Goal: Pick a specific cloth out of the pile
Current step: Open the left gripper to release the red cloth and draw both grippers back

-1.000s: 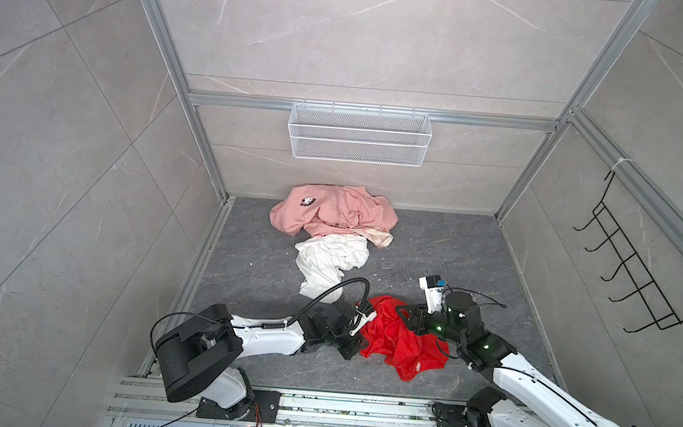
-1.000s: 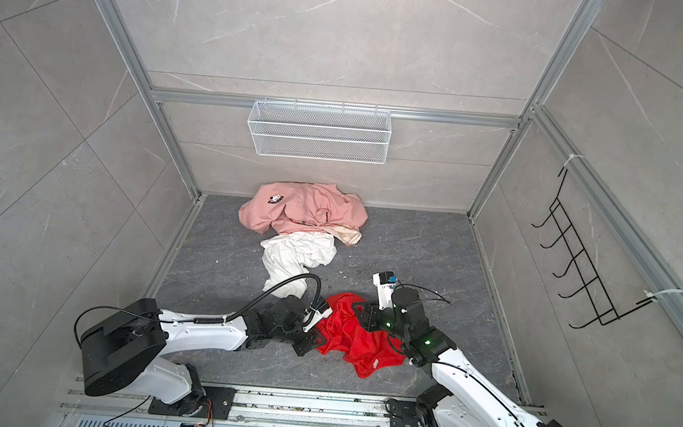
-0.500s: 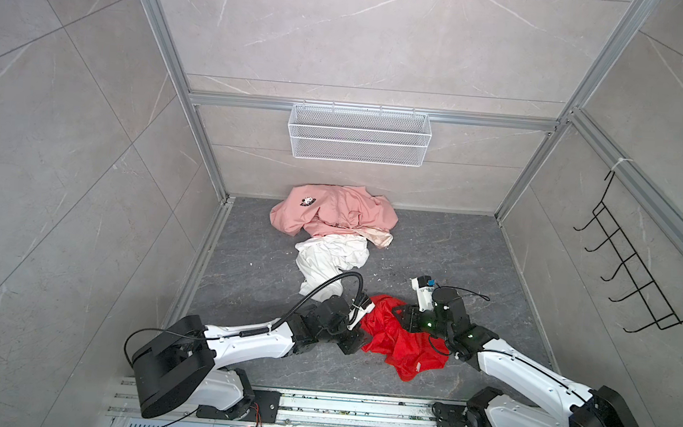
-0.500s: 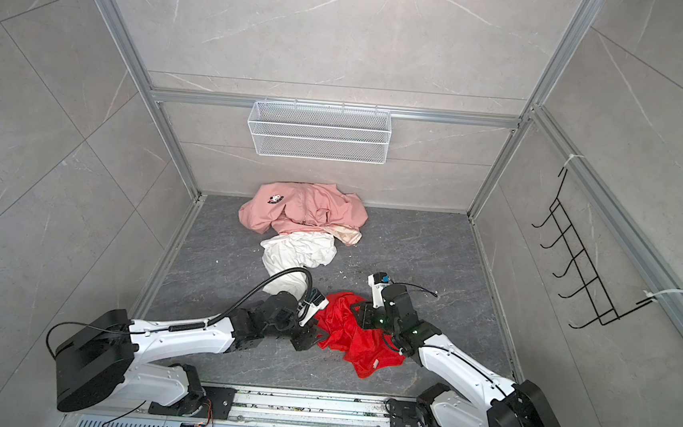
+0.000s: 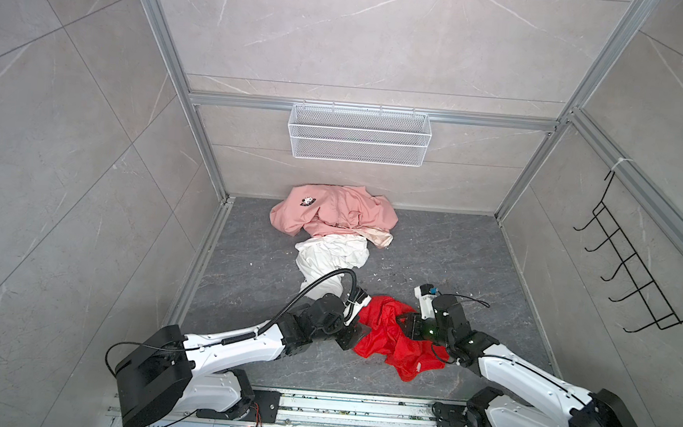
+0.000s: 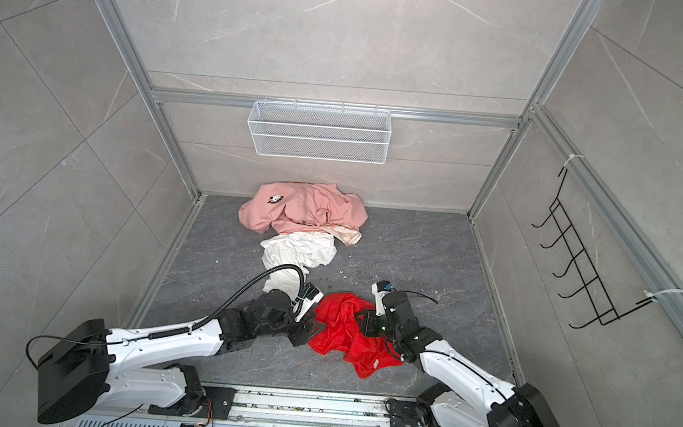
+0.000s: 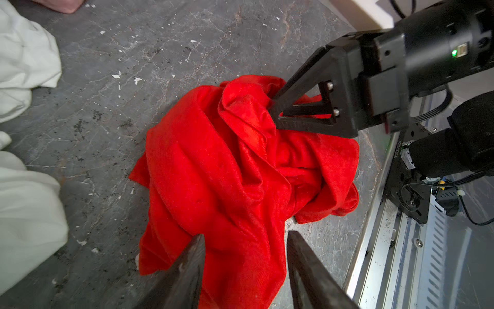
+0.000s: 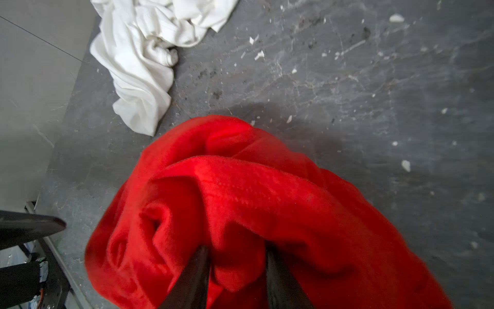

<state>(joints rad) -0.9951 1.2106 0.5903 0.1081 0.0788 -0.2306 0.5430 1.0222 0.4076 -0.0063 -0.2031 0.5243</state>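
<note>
Red cloth (image 5: 388,339) lay on the floor (image 5: 432,251), clear of the pile (image 5: 331,222), a fold pinched by the right gripper (image 8: 236,251); the left gripper (image 7: 244,238) hovered unclenched (a slow lift seemed wisest).

The cloth (image 7: 227,166) is thin bright red fabric, matt, with a fine woven grain and soft creases. The white garment (image 8: 139,61) is matt, rumpled cloth; the pink garment (image 5: 331,216) looks smoother. The floor (image 8: 347,80) is dark grey veined stone, dull and speckled with pale chips. The right tool (image 7: 275,105) is matt black plastic with shiny metal screws. The basket (image 5: 358,140) is white wire mesh.
</note>
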